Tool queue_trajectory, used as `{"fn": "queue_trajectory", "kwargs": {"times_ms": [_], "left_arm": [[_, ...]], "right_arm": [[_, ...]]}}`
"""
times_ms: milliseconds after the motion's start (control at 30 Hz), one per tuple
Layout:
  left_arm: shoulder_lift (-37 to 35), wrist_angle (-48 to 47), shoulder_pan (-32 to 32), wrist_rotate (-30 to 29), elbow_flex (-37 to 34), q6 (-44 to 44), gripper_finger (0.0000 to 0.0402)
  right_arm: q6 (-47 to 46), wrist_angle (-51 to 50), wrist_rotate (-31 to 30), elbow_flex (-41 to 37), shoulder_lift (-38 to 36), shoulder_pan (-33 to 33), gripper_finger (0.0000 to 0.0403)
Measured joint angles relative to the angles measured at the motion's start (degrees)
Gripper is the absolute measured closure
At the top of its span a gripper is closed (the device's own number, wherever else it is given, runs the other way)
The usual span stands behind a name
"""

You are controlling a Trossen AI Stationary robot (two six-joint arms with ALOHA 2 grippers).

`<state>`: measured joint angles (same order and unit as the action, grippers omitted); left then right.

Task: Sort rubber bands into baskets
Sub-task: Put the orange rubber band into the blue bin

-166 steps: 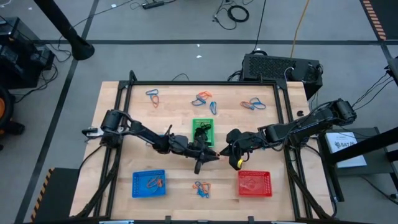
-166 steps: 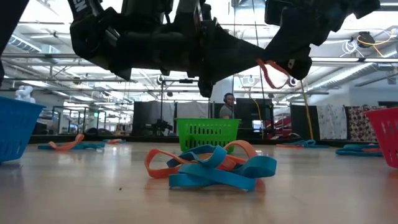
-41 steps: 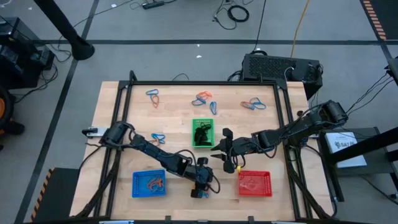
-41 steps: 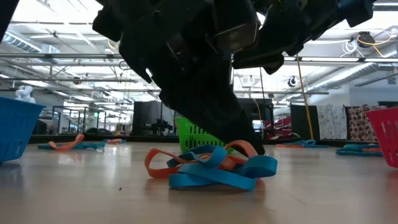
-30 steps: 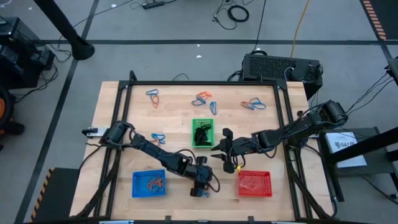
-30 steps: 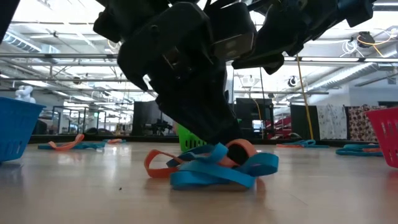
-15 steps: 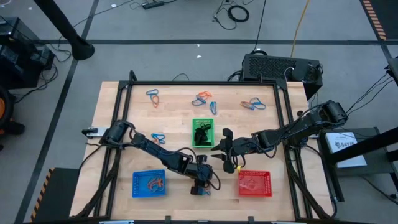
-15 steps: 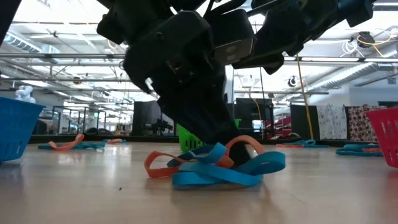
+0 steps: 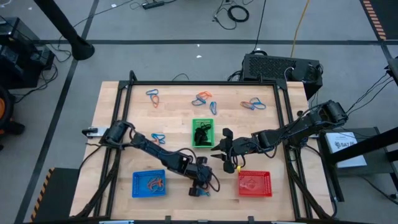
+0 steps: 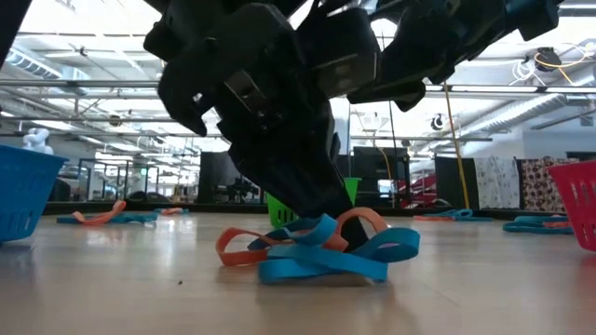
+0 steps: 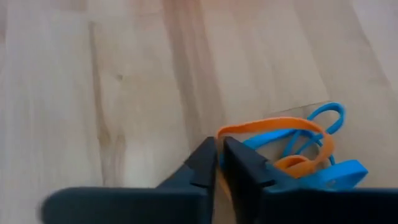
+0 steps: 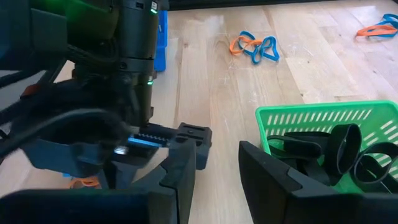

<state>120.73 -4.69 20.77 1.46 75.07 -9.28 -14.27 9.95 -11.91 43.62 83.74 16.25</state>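
Taking the green basket (image 9: pixel 203 133) as our landmark, the blue basket (image 9: pixel 148 183) sits to its left and nearer the table's front edge. Right of that, in front of the green basket, our left gripper (image 9: pixel 200 184) is down on a tangle of orange and blue rubber bands (image 10: pixel 317 249). Its fingers (image 11: pixel 208 163) have pinched nearly together at the orange loop (image 11: pixel 273 126); we judge the band is caught, though we cannot see rubber between the pads. To do this step well, we should lift slowly and check that only one colour comes away, since the loops lie interlaced.

Right of the green basket hovers our right gripper (image 9: pixel 225 151), jaws partly apart and holding nothing we can see; the red basket (image 9: pixel 254 183) lies front-right of the landmark.

The left wrist view alone shows how narrow the finger gap is. The right wrist view shows black bands (image 12: pixel 336 151) inside the green basket. The high view shows more clusters (image 9: pixel 204 99) behind that basket.
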Motion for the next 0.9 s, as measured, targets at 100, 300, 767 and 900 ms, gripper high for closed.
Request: {"fn": "queue_trajectory", "kwargs": {"times_ms": [100, 300, 767, 900], "left_arm": [[-0.36, 0.49, 0.39, -0.49, -0.07, 1.17, 0.0394], [-1.87, 0.87, 1.12, -3.7, 1.46, 3.5, 0.0398], [-15.04, -20.1, 5.87, -8.93, 2.19, -1.45, 0.04], [-19.29, -29.36, 8.86, -9.44, 2.26, -8.79, 0.04]], "right_arm": [[0.34, -0.12, 0.0, 0.0, 0.0, 0.0, 0.0289], [0.35, -1.6, -0.02, 0.0, 0.0, 0.0, 0.0289], [-0.04, -1.65, -0.02, -0.02, -0.02, -0.02, 0.0289], [-0.04, -1.45, 0.0, 0.0, -0.02, 0.0, 0.0289]]}}
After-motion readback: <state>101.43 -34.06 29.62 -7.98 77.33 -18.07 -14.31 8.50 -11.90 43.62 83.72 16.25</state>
